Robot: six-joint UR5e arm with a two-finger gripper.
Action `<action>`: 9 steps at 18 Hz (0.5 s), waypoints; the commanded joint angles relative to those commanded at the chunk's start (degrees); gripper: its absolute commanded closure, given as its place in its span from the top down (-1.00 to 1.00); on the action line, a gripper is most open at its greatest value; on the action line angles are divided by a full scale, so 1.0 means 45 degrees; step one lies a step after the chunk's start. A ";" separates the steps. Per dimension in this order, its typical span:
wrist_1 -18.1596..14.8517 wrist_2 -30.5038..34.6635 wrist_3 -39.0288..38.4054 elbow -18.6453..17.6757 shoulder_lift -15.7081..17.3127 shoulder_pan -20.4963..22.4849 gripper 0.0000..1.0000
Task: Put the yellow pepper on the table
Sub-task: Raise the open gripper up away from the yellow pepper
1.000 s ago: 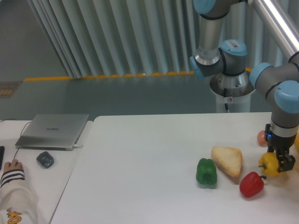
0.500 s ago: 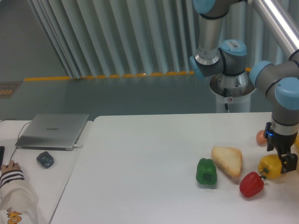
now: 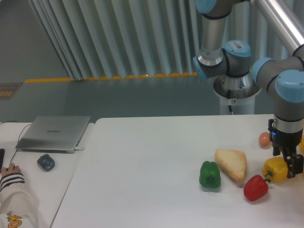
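- Changes: the gripper [image 3: 288,164] has risen slightly since half a second ago; the yellow pepper [image 3: 275,169] has stayed on the table.
- Left: a smaller desk [image 3: 33,175] carries one laptop [image 3: 53,133], one dark mouse [image 3: 46,162] and a person's hand [image 3: 10,172].
- Centre: the white table [image 3: 142,171] stands before a ribbed grey wall.
- Right edge: three peppers, namely one green pepper [image 3: 209,174], one red pepper [image 3: 255,187] and the yellow one, on the table below the open fingers; one bread wedge [image 3: 232,163]; one orange fruit [image 3: 264,139].
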 joint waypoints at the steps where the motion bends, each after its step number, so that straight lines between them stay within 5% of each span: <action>1: 0.0000 0.0019 0.0000 0.0019 0.0019 -0.0001 1.00; 4: 0.0058 0.0427 0.0020 -0.0019 0.0564 0.0369 1.00; 6: 0.0117 0.2686 0.0019 -0.0098 0.0995 0.1536 1.00; 9: 0.0684 0.2968 0.1708 -0.0351 0.0977 0.2810 1.00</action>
